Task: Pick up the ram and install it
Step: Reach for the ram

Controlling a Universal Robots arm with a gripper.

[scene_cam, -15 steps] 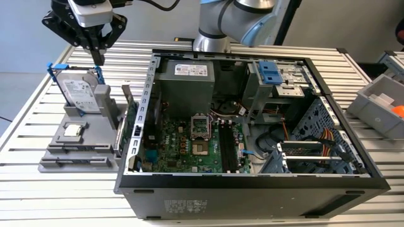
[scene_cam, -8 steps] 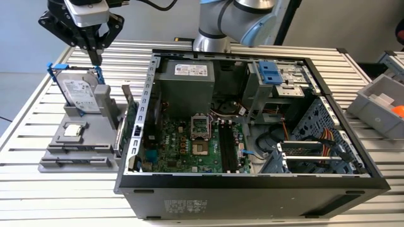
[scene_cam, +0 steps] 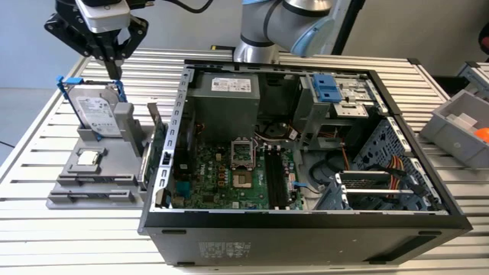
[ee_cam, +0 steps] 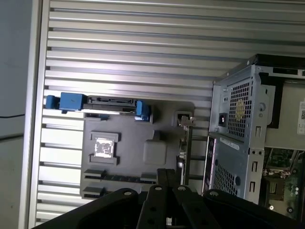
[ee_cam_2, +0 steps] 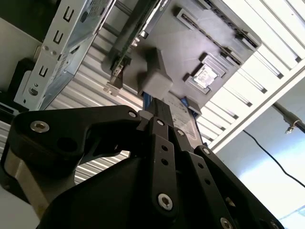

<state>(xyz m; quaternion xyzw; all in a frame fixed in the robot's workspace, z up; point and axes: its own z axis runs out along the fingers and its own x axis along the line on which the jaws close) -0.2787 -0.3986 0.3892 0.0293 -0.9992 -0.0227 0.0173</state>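
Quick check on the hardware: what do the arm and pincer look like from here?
The arm is a silver-grey tube with a light-blue joint cap. The pincer has a pale grey body and black linkage bars with silver screw heads, tapering to narrow tips. A black cable curves near its top.

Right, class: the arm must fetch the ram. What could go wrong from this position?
1. The gripper hangs close to the upright hard drive; a descent off line could strike it.
2. The green expansion card stands beside the computer case; a low sweep toward the case might snag it.
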